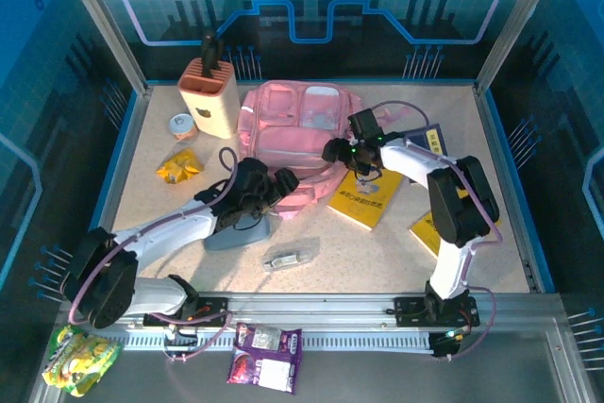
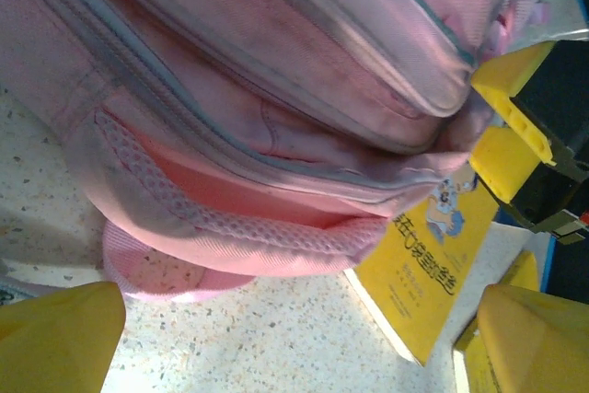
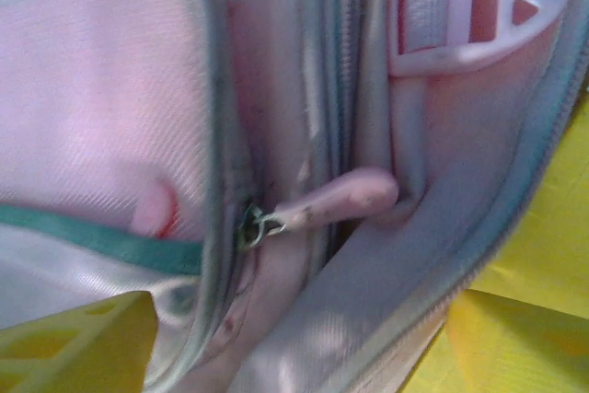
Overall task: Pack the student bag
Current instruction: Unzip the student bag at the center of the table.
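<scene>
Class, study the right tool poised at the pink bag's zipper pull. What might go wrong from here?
1. The zipper pull is small and lies flat on fabric; the open right tool may pinch cloth instead.
2. The left tool is open, not gripping the student bag, so a tug might drag the bag and shift the yellow book at its edge.

Top external: high above the near edge, looking down over the whole table (image 1: pixel 377 257). Both wrist views: very close on the student bag (image 1: pixel 283 134), which the overhead view also covers.
</scene>
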Controlling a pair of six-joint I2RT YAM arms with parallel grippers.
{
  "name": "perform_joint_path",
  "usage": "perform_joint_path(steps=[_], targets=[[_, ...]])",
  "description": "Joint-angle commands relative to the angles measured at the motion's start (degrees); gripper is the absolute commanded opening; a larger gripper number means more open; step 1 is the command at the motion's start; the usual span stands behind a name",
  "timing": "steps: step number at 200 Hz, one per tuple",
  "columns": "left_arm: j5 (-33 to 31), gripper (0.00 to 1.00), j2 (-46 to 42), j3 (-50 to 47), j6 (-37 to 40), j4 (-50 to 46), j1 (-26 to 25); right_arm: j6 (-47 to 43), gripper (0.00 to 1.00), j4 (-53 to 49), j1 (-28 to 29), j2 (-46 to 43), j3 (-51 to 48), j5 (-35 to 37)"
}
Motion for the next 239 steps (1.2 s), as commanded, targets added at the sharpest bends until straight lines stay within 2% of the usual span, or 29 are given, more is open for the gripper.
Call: perform_joint_path(steps=[1,11,29,57,78,118,145,180,196,199,211,218,227,239], targets=[[0.48,0.99,3.10,2.21,-1.50,1.11,0.31,0.78,0.74,-2.15,1.01,2.80,2.66,2.45],[1.06,0.99,4.69,2.72,-1.74,1.28,0.82,0.80,0.68,-1.34,0.94,3.45,2.79,2.09],[1.17,0.99,6.90,3.59,-1.28,1.82,1.36,0.03,0.50,-1.49,0.91,3.36,3.31,2.48],[0.02,0.99,9.72,4.22,-0.77,2.88,1.81,-1.56,0.14,-0.99,0.76,1.13,1.86,1.65],[1.70,0.99,12.04,4.61,0.93,7.09,2.05,-2.58,0.00,-0.85,0.75,-1.53,-1.12,0.89],[1.67,0.99,15.19,6.93,1.86,6.91,2.44,-3.71,0.00,1.70,1.58,-8.82,-9.72,-3.89],[0.96,0.99,15.01,7.02,2.17,6.14,2.71,-3.87,0.00,0.77,4.17,-12.59,-12.61,-2.98],[-0.84,0.99,13.45,6.56,4.21,4.26,5.09,1.26,0.00,2.83,9.14,-13.86,-13.66,-3.03],[-0.06,0.99,14.02,7.82,5.70,2.89,7.06,2.32,0.04,4.13,11.26,-14.01,-12.99,-0.83],[0.08,0.99,14.16,8.11,6.03,2.74,7.51,2.60,0.06,4.31,11.50,-14.15,-12.95,-0.42],[0.08,0.99,14.35,9.35,7.50,1.19,8.87,2.88,0.24,5.20,11.99,-15.20,-13.09,0.28],[-0.89,0.99,13.97,9.92,7.98,-0.20,9.38,2.75,0.31,5.24,12.08,-16.06,-13.28,0.66],[-1.72,0.99,13.37,10.17,8.71,-1.16,9.80,2.00,0.46,4.94,12.00,-17.76,-13.91,1.73],[-1.74,0.99,12.44,10.11,9.39,-1.93,10.10,0.88,0.57,3.09,11.36,-20.05,-14.18,2.74]])
